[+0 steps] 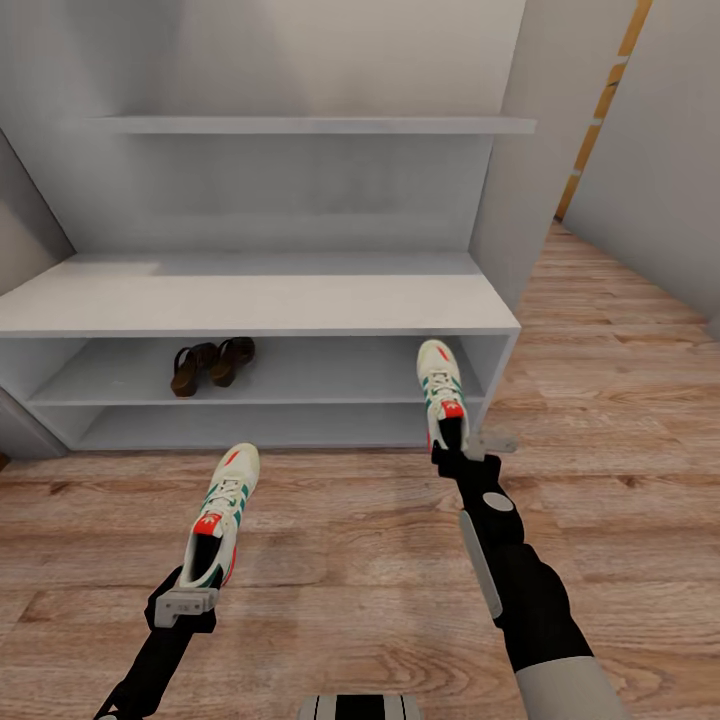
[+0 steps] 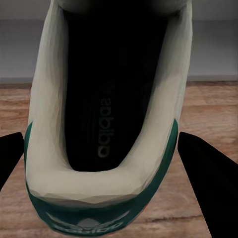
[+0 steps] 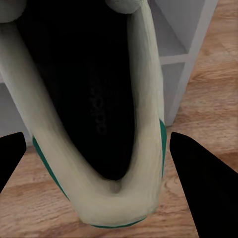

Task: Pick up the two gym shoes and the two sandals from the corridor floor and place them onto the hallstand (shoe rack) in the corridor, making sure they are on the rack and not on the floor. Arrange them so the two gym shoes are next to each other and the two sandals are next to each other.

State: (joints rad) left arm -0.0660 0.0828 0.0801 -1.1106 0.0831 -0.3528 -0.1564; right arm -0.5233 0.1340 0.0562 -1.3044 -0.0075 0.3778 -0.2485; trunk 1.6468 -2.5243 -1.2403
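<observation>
The hallstand (image 1: 250, 300) stands ahead, white-grey, with a flat top and two tiers. Both brown sandals (image 1: 212, 365) lie side by side on its upper tier, left of centre. My left gripper (image 1: 187, 600) is shut on the heel of one gym shoe (image 1: 222, 510), held toe-forward above the corridor floor (image 1: 340, 560) in front of the rack. Its dark fingers (image 2: 206, 183) flank that shoe's heel (image 2: 99, 198). My right gripper (image 1: 462, 440) is shut on the other gym shoe (image 1: 440, 385), whose toe reaches into the upper tier's right end. Black fingers (image 3: 203, 188) sit on either side of its heel (image 3: 119, 203).
A high shelf (image 1: 300, 125) crosses the rack's tall back panel. A grey wall panel (image 1: 540, 150) rises beside the rack's right end, with an orange door frame (image 1: 600, 110) beyond it. Wood flooring continues to the right. My base (image 1: 360, 706) shows at the bottom edge.
</observation>
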